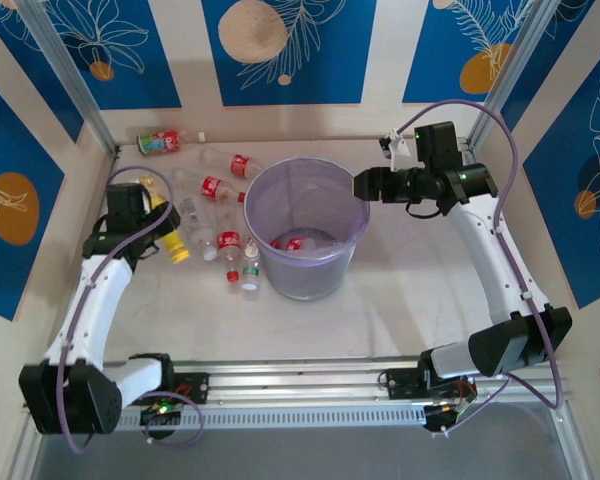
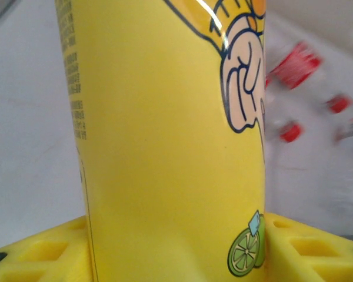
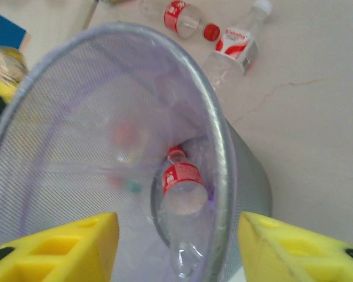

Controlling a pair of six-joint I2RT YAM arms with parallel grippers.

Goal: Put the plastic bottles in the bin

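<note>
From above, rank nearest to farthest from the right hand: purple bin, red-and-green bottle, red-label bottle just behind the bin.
1. purple bin, rim beside the right hand
2. red-label bottle, behind the bin, left
3. red-and-green bottle, far-left corner

Bottles (image 1: 228,243) left of bin (image 1: 306,276)

Red-labelled bottles (image 1: 220,188) lie left of the upright purple bin (image 1: 300,280).

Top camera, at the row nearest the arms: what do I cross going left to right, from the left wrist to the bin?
yellow bottle → red-labelled bottle lying beside it → small green-labelled bottle → bin
</note>
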